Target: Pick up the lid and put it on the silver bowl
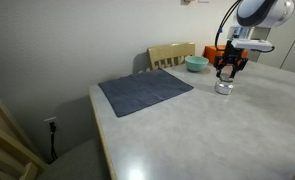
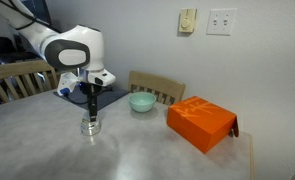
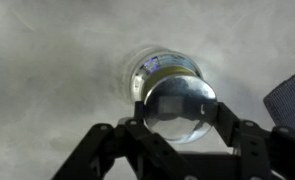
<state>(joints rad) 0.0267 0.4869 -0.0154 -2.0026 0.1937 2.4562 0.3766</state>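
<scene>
The grey counter (image 1: 187, 130) carries a dark mat (image 1: 144, 92), an orange box (image 2: 200, 124) and a teal bowl (image 2: 141, 102). The hand (image 2: 90, 108) hangs directly over the silver bowl (image 2: 90, 126). Its fingers are clamped on the lid (image 3: 179, 105), which seems to sit just above the bowl's rim, perhaps touching it.

In the wrist view the lid (image 3: 179, 108) hides most of the silver bowl (image 3: 165, 67), leaving its rim at 11 o'clock; whether they touch cannot be told. The dark mat (image 3: 292, 100) is cut off at 3 o'clock. In an exterior view the gripper (image 1: 227, 72) hides most of the orange box (image 1: 215, 50).
</scene>
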